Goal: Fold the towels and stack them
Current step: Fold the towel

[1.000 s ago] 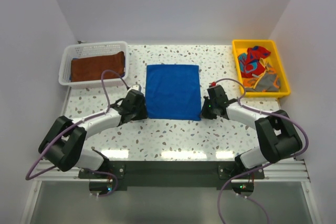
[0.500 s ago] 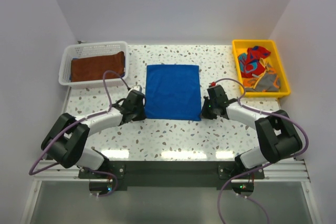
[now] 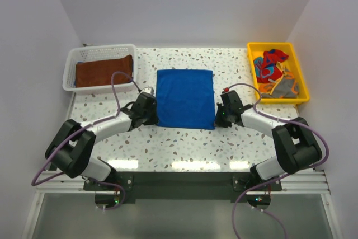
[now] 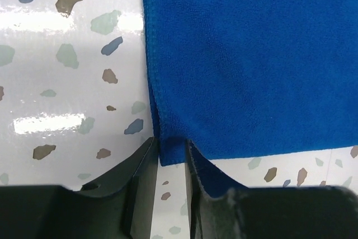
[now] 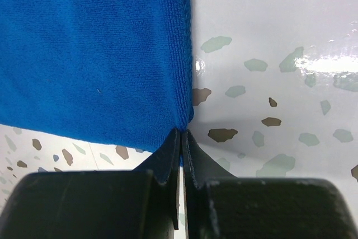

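Now the right gripper pinches one of the blue towel's (image 3: pixel 184 98) near corners, the left still open around the other, basket (image 3: pixel 75 87) and tray (image 3: pixel 305 79) well aside.

Overhead view: bright, even, diffuse light from above; white walls (image 3: pixel 184 9) near uniform, shadows faint and soft. Three rectangular glare patches along the near edge of the glossy table (image 3: pixel 179 163). Focus sharp across the frame, no evident edge distortion.

Left wrist view: specular streaks on the tabletop at left; blue towel (image 4: pixel 251 60) weave resolved crisply; fingers (image 4: pixel 142 188) dark and slightly soft (very close to lens).

Right wrist view: glare band at upper right, towel edge sharp, short soft shadow beside it.
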{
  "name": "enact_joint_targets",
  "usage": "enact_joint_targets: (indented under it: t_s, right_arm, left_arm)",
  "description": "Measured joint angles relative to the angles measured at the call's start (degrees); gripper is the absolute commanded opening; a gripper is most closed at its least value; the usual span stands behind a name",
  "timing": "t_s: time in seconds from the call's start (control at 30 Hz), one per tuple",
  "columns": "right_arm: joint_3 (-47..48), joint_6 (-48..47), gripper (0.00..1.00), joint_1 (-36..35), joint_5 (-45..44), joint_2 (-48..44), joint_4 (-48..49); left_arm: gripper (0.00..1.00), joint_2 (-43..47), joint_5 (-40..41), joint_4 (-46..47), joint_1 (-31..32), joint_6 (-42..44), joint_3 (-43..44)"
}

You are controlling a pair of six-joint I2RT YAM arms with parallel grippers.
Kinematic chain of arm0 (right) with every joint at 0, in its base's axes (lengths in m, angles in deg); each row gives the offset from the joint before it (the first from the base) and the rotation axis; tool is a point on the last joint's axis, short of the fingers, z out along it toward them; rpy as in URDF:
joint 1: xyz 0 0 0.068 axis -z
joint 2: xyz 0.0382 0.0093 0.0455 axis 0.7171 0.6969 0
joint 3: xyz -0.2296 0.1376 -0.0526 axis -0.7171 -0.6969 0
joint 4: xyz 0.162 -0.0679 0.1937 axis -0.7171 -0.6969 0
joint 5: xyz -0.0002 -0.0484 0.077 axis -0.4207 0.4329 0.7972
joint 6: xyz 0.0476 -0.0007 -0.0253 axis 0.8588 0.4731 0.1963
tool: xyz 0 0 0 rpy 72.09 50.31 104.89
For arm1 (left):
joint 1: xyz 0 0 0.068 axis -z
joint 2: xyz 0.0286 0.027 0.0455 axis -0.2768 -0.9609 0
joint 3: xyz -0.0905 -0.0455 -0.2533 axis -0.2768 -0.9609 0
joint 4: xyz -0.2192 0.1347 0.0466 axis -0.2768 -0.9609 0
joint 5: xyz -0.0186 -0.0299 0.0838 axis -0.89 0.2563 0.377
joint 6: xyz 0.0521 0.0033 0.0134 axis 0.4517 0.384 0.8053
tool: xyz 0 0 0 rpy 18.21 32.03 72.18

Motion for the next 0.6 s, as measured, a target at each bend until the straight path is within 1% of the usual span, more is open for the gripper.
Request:
enact_joint_targets:
  t_s: [0.17,0.33,0.4,0.43,0.6]
  right_arm:
    - [0.09,-0.22,0.0,0.0,0.02,0.0,-0.33]
    - [0.09,-0.46,0.0,0.0,0.02,0.0,-0.35]
    - [0.09,-0.55,0.0,0.0,0.02,0.0,-0.33]
    - [0.09,-0.55,0.0,0.0,0.02,0.0,-0.33]
    - [0.09,-0.59,0.0,0.0,0.0,0.0,-0.35]
  left_arm:
    - [0.34,-1.29,-1.25,0.63,0.0,0.2,0.57]
    - [0.35,-3.28,-1.75,0.59,-0.02,0.28,0.98]
    - [0.31,-3.65,-1.79,0.59,-0.02,0.28,1.44]
    - [0.27,-3.78,-1.77,0.59,0.0,0.28,1.62]
    - [0.21,-3.96,-1.4,-0.2,0.0,0.46,2.03]
